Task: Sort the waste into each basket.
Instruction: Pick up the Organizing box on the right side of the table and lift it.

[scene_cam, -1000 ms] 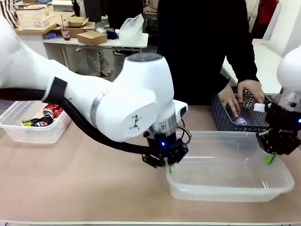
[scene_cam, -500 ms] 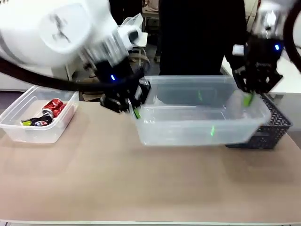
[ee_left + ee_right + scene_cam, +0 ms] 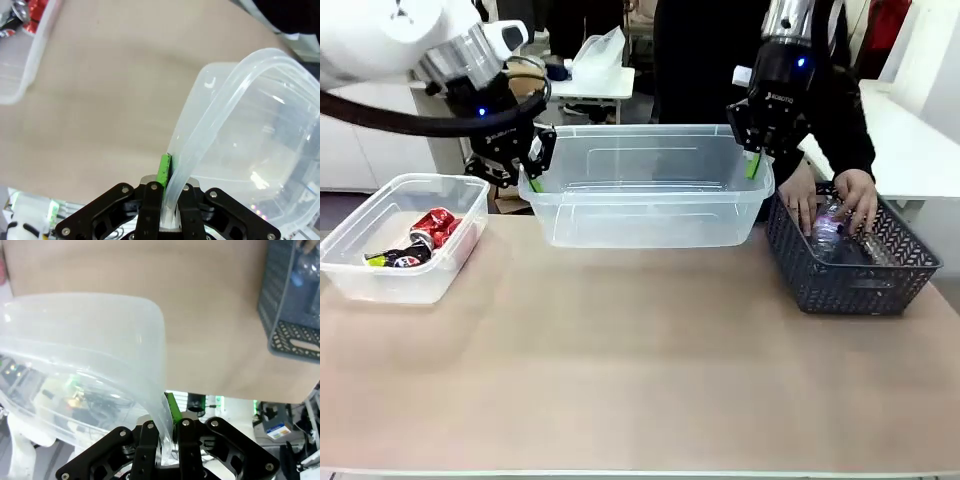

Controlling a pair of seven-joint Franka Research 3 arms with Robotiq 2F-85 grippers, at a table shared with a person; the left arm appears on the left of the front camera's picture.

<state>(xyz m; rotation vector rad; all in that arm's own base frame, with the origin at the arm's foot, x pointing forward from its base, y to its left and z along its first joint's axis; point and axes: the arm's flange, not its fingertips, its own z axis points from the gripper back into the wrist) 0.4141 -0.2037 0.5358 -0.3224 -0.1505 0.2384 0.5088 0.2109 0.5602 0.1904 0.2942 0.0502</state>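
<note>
Beige table (image 3: 640,380) is filling the foreground, soft even light is spreading over its top. A white table (image 3: 610,88) is standing further back, carrying a clear plastic bag (image 3: 600,55). Another white surface (image 3: 920,150) is running along the right side. A white panel (image 3: 365,160) is showing at far left. Something red (image 3: 890,25) is standing in the top right corner, too cropped to tell. In the right wrist view, green lights (image 3: 200,402) are glowing beyond the table edge, near a blue-labelled box (image 3: 276,429).
</note>
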